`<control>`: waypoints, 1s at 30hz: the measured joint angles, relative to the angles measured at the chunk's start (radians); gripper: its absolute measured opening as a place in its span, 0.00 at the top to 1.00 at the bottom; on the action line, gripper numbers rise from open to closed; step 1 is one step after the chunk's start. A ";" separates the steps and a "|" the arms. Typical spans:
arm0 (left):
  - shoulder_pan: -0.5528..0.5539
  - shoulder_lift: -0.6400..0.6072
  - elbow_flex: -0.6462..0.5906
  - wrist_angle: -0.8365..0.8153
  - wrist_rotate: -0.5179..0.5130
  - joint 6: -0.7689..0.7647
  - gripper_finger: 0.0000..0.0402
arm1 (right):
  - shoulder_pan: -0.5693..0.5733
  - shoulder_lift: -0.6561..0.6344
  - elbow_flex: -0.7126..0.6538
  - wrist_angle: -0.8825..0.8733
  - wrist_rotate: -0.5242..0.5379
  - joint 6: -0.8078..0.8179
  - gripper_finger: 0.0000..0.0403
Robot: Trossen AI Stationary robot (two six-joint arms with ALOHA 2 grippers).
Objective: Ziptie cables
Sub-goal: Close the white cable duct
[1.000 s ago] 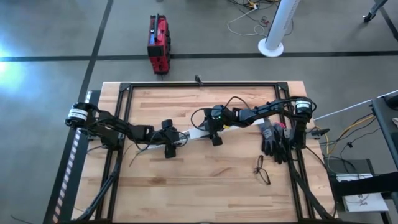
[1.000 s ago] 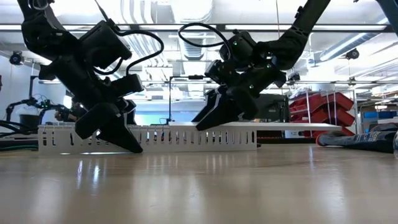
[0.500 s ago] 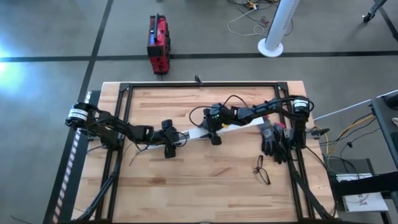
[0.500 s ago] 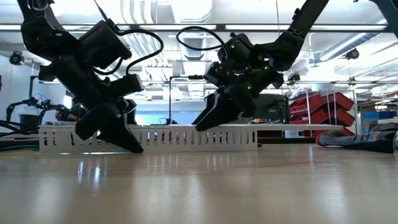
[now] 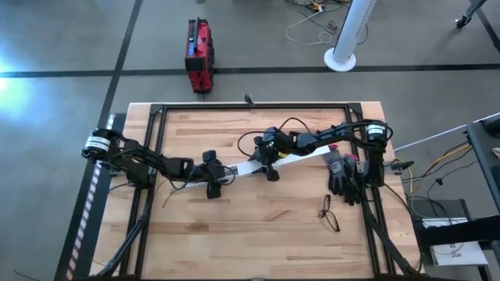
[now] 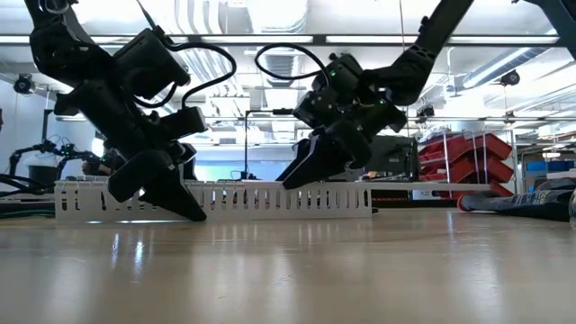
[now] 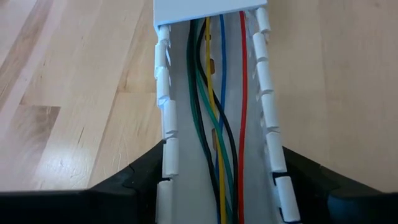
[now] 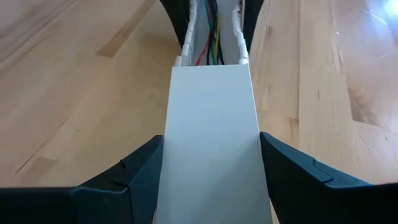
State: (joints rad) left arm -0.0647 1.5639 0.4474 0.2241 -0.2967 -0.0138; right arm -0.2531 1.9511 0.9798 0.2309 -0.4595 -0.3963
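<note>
From the high view I see the slotted cable duct [image 5: 248,167] lying mid-table w/ the left gripper [image 5: 212,185] clamped on its left end and the right gripper [image 5: 269,166] on the white cover [image 5: 301,159] further right; black gloves [image 5: 342,176] and glasses [image 5: 330,214] sit near the right edge. In the low view both grippers lean down onto the duct [image 6: 270,199], which rests flat on the table [image 6: 288,270]. The left wrist view shows the fingers [image 7: 124,183] closed on the duct's side walls w/ red, blue, yellow, green and black wires [image 7: 217,118] running inside; the right wrist view shows the fingers [image 8: 134,177] gripping the cover [image 8: 211,143] on both sides.
</note>
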 joint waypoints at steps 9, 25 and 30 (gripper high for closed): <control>-0.001 0.000 -0.016 0.009 -0.016 -0.027 0.47 | 0.007 -0.003 -0.003 0.016 0.003 0.035 0.46; -0.001 0.006 -0.022 0.213 -0.041 -0.050 0.47 | 0.102 0.005 0.065 0.080 0.184 0.111 0.46; 0.002 0.008 0.012 0.243 -0.045 -0.041 0.46 | 0.113 0.002 0.084 0.094 0.192 0.131 0.46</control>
State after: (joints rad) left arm -0.0628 1.5715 0.4599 0.4666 -0.3417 -0.0545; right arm -0.1396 1.9526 1.0635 0.3248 -0.2678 -0.2649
